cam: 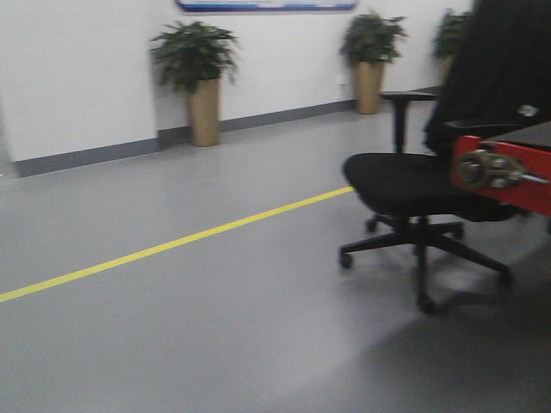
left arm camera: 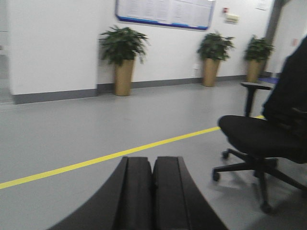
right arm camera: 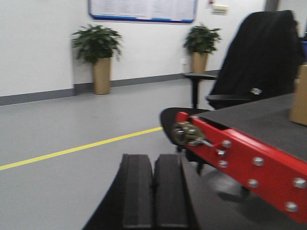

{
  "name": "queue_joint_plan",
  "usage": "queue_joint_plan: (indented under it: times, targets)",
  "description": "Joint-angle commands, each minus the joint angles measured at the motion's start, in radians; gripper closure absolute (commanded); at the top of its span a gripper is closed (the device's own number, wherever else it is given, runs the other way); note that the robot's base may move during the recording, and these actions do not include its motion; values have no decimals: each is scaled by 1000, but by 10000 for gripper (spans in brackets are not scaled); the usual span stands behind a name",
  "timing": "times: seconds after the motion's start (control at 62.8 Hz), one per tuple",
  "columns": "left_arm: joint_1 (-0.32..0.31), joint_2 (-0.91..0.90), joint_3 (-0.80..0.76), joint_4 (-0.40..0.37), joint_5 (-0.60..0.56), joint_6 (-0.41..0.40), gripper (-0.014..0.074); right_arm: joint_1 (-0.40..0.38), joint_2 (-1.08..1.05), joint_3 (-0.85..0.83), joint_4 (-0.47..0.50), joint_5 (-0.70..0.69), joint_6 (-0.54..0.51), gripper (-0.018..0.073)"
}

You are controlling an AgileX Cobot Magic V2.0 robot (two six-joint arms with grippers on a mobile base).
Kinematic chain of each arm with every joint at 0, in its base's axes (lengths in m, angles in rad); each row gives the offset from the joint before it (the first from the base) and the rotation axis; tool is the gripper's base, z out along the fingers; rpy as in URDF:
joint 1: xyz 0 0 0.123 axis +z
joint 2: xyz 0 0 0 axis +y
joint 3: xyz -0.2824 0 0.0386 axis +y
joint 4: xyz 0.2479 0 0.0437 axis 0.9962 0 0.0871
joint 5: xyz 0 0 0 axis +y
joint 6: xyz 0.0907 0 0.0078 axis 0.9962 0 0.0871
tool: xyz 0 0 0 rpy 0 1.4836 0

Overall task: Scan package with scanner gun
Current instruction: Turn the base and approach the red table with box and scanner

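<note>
Left claw (left arm camera: pixel 153 163): both black pads are pressed flat together along a thin seam, with nothing between them. It hangs over bare grey floor (left arm camera: pixel 72 139).

Right claw (right arm camera: pixel 153 163): it is in the same state, pads together and holding nothing. It sits just beside the near corner of the desk (right arm camera: pixel 249 165), low and to the left of it.

The desk has a red side rail with a row of bolt heads and a dark top surface. A metal latch (right arm camera: pixel 188 134) is fixed at the rail's corner. At the far right edge of the right wrist view, a tan cardboard box (right arm camera: pixel 299 96) stands on the desk top, cut off by the frame. I cannot tell whether this is the package. No view lets me place the scanner gun.

Behind the desk corner is a black office chair (cam: pixel 413 185) on a five-star castor base, with a dark garment draped over the backrest.

A yellow line (cam: pixel 172 245) runs diagonally across the floor, passing the chair on its far side.

Along the far white wall with its grey skirting stand three potted plants in tan cylindrical planters: one on the left (cam: pixel 196 77), one in the middle (cam: pixel 372 56) and one on the right (left arm camera: pixel 258 57). A blue-framed notice board (right arm camera: pixel 142 9) hangs on the wall above them. All views are slightly blurred.
</note>
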Motion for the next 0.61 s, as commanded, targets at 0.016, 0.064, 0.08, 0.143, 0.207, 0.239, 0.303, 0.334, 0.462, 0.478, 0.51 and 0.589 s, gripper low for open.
queue_joint_plan:
  times: [0.016, 0.064, 0.08, 0.143, 0.207, 0.239, 0.303, 0.334, 0.462, 0.478, 0.51, 0.589]
  targets:
    - [5, -4, -2, -2, -12, 2, 707, -6, -3, 0, 1, -20, -4, 721]
    - [5, -4, -2, -2, -12, 2, 707, -6, -3, 0, 1, -20, -4, 721]
    - [5, -4, -2, -2, -12, 2, 707, -6, -3, 0, 1, -20, -4, 721]
    - [5, -4, -2, -2, -12, 2, 707, -6, -3, 0, 1, -20, -4, 721]
    - [5, -4, -2, -2, -12, 2, 707, -6, -3, 0, 1, -20, -4, 721]
    - [5, -4, -2, -2, -12, 2, 707, -6, -3, 0, 1, -20, -4, 721]
    - [5, -4, -2, -2, -12, 2, 707, -6, -3, 0, 1, -20, -4, 721]
    - [5, -4, -2, -2, -12, 2, 707, -6, -3, 0, 1, -20, -4, 721]
    - [5, -4, -2, -2, -12, 2, 707, -6, -3, 0, 1, -20, -4, 721]
    - [5, -4, -2, -2, -12, 2, 707, -6, -3, 0, 1, -20, -4, 721]
    - [5, -4, -2, -2, -12, 2, 707, -6, -3, 0, 1, -20, -4, 721]
    - [5, -4, -2, -2, -12, 2, 707, -6, -3, 0, 1, -20, -4, 721]
